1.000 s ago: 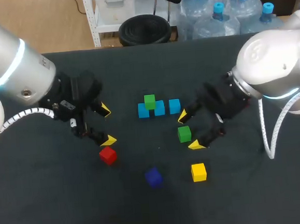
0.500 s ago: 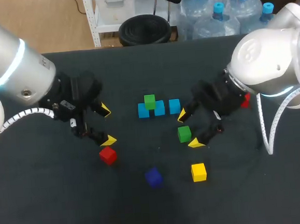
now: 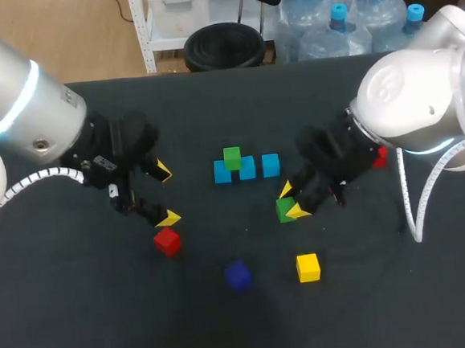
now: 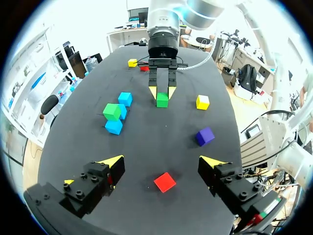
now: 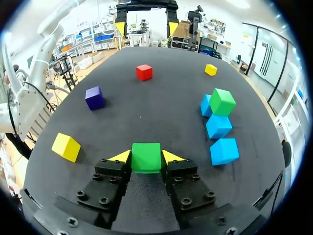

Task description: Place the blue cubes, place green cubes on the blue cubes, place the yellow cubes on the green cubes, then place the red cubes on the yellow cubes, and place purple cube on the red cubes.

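The right arm (image 3: 420, 103) hides all but a corner of a far red cube (image 3: 382, 156) in the head view. The right gripper (image 5: 146, 157) is clenched on the loose green cube (image 5: 146, 155), fingers against two opposite sides, near and right of the blue cubes (image 3: 247, 169). The left gripper (image 3: 166, 194) is released, with the near red cube (image 3: 167, 240) just beyond its near tip.

**Our Two Arms: Shells, Cables, Fittings**

- Left arm (image 3: 8, 87): we list a rounded silver-grey shell banded by a cyan light ring (image 3: 22, 100).
- Just below that ring: a round fastener (image 3: 41, 144) and a white spiral-wrapped cable (image 3: 40, 179).
- Past the ring: our black wrist block (image 3: 114, 151).
- Left gripper (image 3: 166, 194): black fingers (image 4: 93, 183) with yellow triangular tips.
- Right arm (image 3: 420, 95): the same silver-grey shell, with a cyan band (image 3: 444, 146) of its own and a white wrapped cable loop (image 3: 415, 208) beside it.
- Right gripper (image 5: 146, 156): black finger blocks (image 5: 110, 181), socket-head screws (image 5: 100, 200), yellow tips.
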### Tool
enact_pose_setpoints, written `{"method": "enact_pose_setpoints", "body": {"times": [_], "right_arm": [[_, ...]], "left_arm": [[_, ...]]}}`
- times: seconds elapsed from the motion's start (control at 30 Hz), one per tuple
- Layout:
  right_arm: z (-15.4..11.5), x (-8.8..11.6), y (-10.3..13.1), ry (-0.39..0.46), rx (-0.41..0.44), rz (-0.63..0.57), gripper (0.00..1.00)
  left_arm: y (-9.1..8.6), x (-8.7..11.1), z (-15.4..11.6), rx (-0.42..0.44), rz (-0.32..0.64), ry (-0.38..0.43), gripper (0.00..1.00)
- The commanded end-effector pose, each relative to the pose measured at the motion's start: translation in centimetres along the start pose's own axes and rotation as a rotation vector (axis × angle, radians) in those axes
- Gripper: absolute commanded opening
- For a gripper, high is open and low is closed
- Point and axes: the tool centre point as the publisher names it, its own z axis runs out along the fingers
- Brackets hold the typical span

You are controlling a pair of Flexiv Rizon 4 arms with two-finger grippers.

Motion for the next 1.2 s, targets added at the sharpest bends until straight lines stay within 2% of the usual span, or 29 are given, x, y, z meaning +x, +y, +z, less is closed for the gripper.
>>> {"method": "enact_pose_setpoints", "body": {"times": [0.03, 0.23, 0.43, 0.77, 1.2], "right_arm": [[0.0, 0.0, -0.1, 0.004, 0.002, -0.001, 0.0], [-0.6, -0.2, -0.1, 0.018, 0.019, 0.007, 0.0], [-2.3, -1.0, -0.4, 0.037, 0.047, 0.016, 0.0], [-5.3, -3.4, -2.7, 0.041, 0.118, 0.024, 0.0], [-3.6, -5.8, -7.5, 0.031, 0.146, 0.012, 0.0]], "left_arm": [[0.1, 0.1, 0.0, 0.003, 0.004, -0.004, 1.0], [0.1, 0.1, 0.0, 0.003, 0.004, -0.004, 1.0], [0.1, 0.1, 0.0, 0.003, 0.004, -0.004, 1.0], [0.1, 0.1, 0.0, 0.003, 0.004, -0.004, 1.0], [0.1, 0.1, 0.0, 0.003, 0.004, -0.004, 1.0]]}}
